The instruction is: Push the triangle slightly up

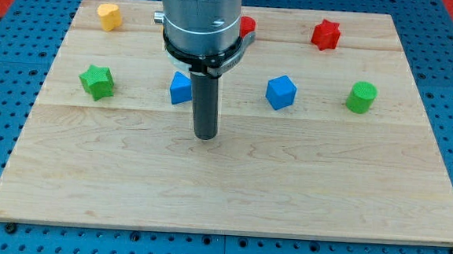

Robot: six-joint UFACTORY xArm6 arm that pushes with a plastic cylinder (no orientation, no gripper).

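A blue triangle block (180, 89) lies on the wooden board (231, 182), left of centre, partly hidden by my rod. My tip (205, 136) rests on the board just below and to the right of the triangle, a short gap away. A blue cube (281, 92) sits right of the rod. A green star (97, 81) is at the left and a green cylinder (361, 97) at the right.
A yellow block (109, 15) sits at the top left. A red star (325, 34) sits at the top right. Another red block (248, 24) peeks out behind the arm's body at the top centre. Blue pegboard surrounds the board.
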